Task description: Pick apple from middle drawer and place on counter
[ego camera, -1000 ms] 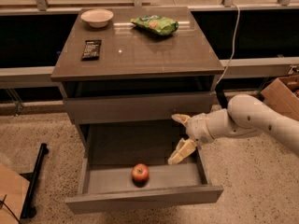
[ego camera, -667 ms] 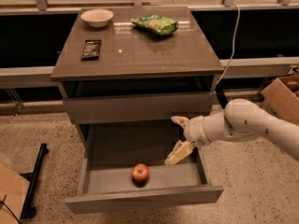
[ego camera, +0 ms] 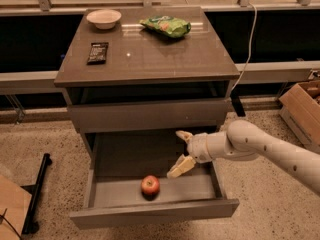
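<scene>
A small red apple (ego camera: 150, 185) with yellowish patches lies on the floor of the pulled-out middle drawer (ego camera: 150, 211), near its front wall and a little left of centre. My gripper (ego camera: 181, 151) hangs over the drawer's right half, just right of and above the apple, not touching it. Its two pale fingers are spread apart, one (ego camera: 181, 167) low near the apple and one (ego camera: 183, 134) higher up. The white arm reaches in from the right. The glossy dark counter (ego camera: 150, 59) tops the cabinet above.
On the counter stand a white bowl (ego camera: 104, 18) at the back left, a green snack bag (ego camera: 166, 26) at the back and a dark flat packet (ego camera: 97, 52) on the left. A cardboard box (ego camera: 302, 109) sits on the floor at the right. A black stand (ego camera: 35, 196) lies at the left.
My gripper has moved a little left and down over the drawer, closer to the apple. The apple has not moved.
</scene>
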Controlling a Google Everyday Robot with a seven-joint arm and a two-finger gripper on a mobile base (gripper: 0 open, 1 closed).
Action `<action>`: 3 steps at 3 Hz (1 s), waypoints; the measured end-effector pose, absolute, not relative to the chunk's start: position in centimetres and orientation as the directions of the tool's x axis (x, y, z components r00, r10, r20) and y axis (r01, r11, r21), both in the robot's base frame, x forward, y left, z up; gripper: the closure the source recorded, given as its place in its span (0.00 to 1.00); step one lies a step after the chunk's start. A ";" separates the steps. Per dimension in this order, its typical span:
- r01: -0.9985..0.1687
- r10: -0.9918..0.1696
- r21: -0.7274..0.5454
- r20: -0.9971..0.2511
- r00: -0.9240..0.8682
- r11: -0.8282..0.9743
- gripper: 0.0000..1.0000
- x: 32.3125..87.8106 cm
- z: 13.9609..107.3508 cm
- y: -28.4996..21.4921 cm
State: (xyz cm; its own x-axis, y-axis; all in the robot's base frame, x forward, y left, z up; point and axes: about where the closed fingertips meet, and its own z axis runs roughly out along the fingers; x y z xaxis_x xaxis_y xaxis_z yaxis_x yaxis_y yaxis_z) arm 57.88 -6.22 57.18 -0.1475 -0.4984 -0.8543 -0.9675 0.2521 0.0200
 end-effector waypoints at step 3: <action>-0.955 -0.409 0.174 -0.874 -0.262 0.239 0.00 58.1 44.5 -0.6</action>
